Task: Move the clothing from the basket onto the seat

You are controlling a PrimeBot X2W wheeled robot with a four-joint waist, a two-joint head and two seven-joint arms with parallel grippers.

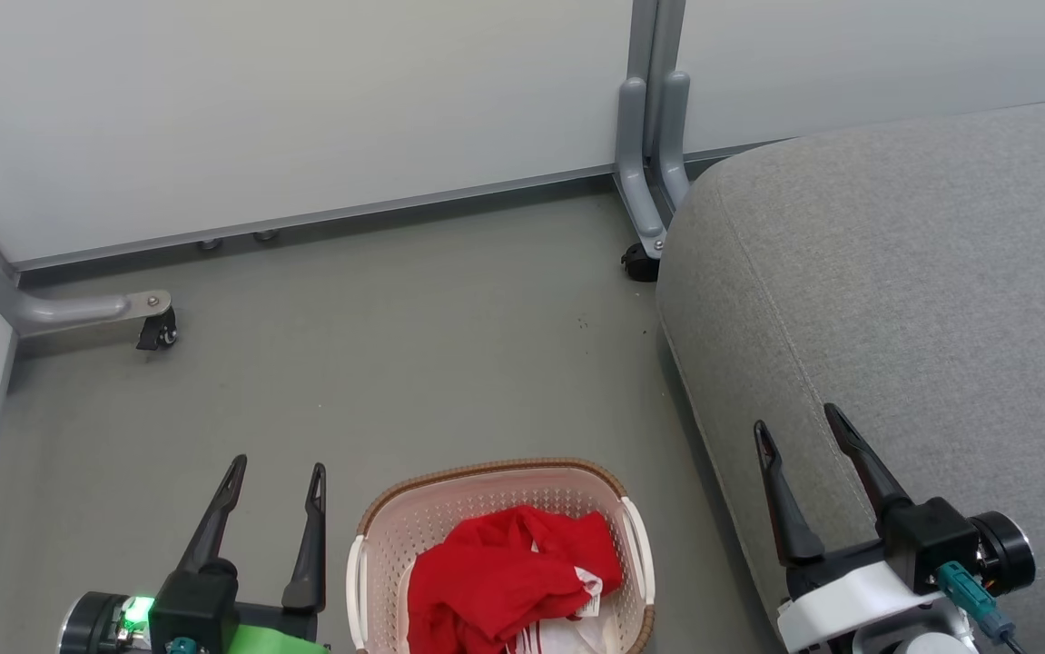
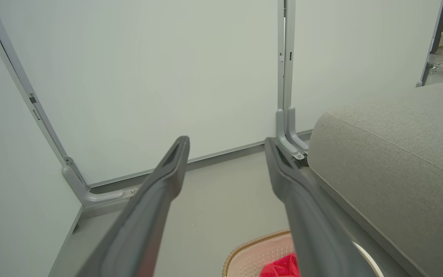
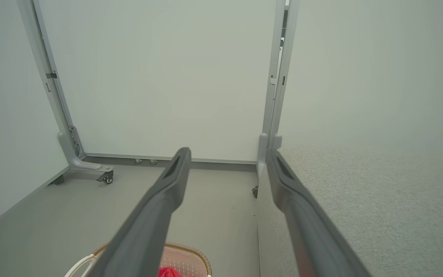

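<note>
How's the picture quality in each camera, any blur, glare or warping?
Head view: sharp, evenly lit, no glare; clothing and basket crisp. Left wrist view: jaws blurred up close; wall posts lean, likely wide-angle warping. Right wrist view: jaws blurred too; seat fades pale and hazy farther off.

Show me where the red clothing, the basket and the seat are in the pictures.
clothing (image 1: 495, 581), head view, on its bunched red fabric.
basket (image 1: 486, 469), head view, on its brown far rim.
seat (image 1: 921, 272), head view, on its grey top surface.
</note>
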